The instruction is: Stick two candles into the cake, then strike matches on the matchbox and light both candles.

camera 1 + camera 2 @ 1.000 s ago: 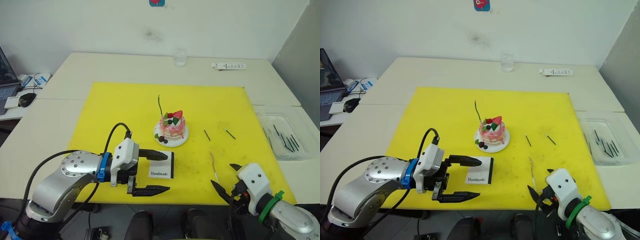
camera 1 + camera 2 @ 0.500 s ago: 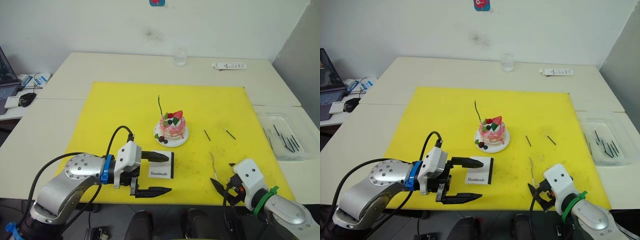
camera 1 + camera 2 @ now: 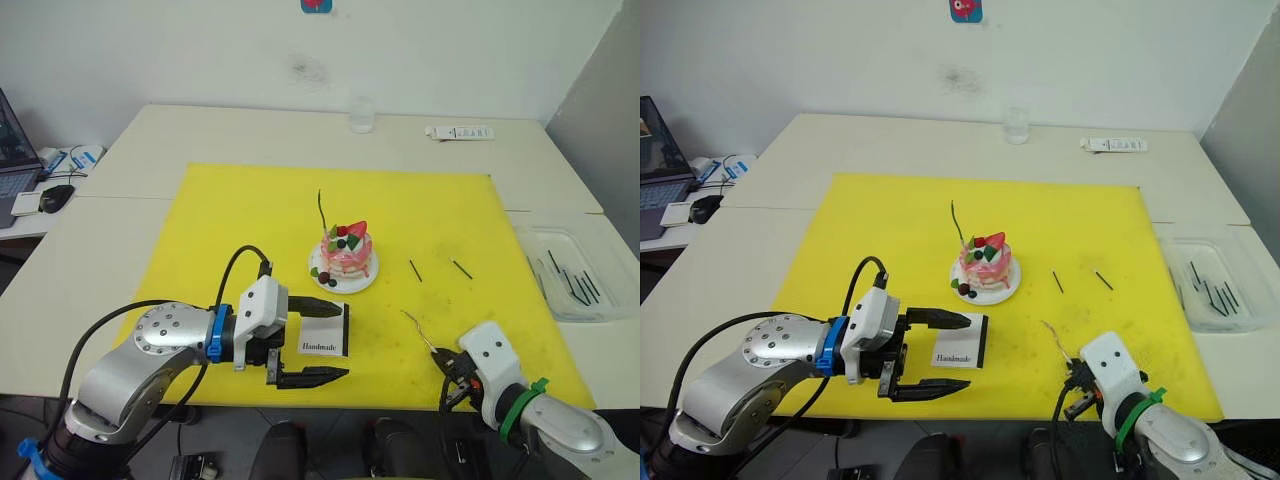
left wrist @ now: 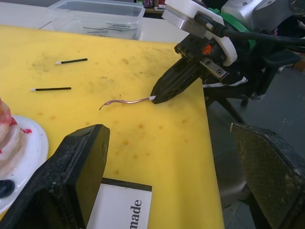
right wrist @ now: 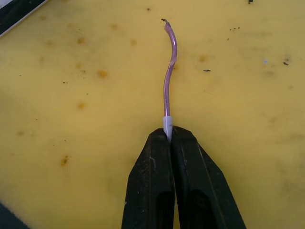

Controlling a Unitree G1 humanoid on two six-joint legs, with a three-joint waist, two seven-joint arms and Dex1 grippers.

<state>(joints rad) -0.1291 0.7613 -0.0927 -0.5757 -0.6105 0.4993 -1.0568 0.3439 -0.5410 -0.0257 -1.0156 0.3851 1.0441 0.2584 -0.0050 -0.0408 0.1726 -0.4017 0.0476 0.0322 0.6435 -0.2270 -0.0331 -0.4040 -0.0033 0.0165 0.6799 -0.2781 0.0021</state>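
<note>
Yellow mat [image 3: 240, 215] underfoot: right gripper [image 5: 168, 135] clamped on the thin wavy pinkish candle's [image 5: 167, 71] white pick tip — it may pivot or slip; left gripper [image 3: 322, 342], at nine o'clock, gapes.

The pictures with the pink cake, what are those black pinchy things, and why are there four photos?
Those are a robot's two hands, called grippers. Two photos come from cameras in its head, looking down at a yellow mat; the other two come from a camera on each wrist. The right gripper is pinched shut on the white end of a thin, wavy pinkish candle. The left gripper is open beside a flat white matchbox. The small round pink cake on its white plate already has a thin green candle stuck in it. Two short dark matches lie beside it.
</note>
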